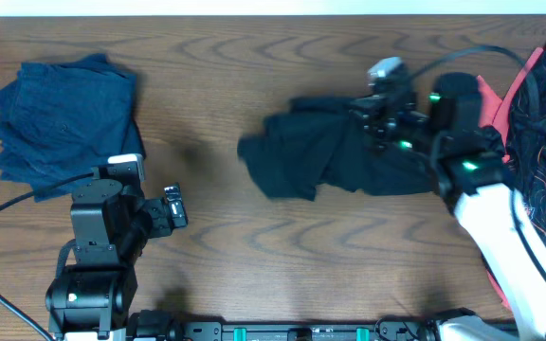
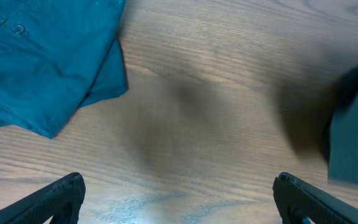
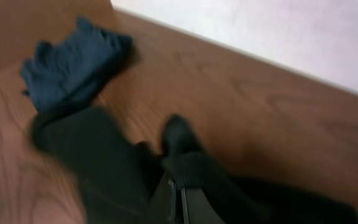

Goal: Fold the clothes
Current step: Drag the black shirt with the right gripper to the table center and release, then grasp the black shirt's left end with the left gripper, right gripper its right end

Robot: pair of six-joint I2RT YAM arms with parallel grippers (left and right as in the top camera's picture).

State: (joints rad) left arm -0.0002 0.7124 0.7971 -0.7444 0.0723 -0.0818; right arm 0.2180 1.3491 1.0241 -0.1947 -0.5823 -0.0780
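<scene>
A crumpled black garment (image 1: 320, 156) lies at the table's middle right. My right gripper (image 1: 373, 118) is shut on its upper right edge; the right wrist view shows the jaws (image 3: 178, 193) closed with black fabric (image 3: 104, 162) bunched at them. A pile of black and coral-red clothes (image 1: 538, 114) lies at the far right edge. My left gripper (image 1: 171, 210) is open and empty over bare wood at the lower left; its fingers (image 2: 179, 199) stand wide apart. The black garment's corner (image 2: 356, 124) shows at the right of the left wrist view.
A folded dark blue garment (image 1: 64, 118) lies at the far left, also in the left wrist view (image 2: 42, 68) and the right wrist view (image 3: 73, 65). The white back edge of the table (image 1: 273, 8) runs along the top.
</scene>
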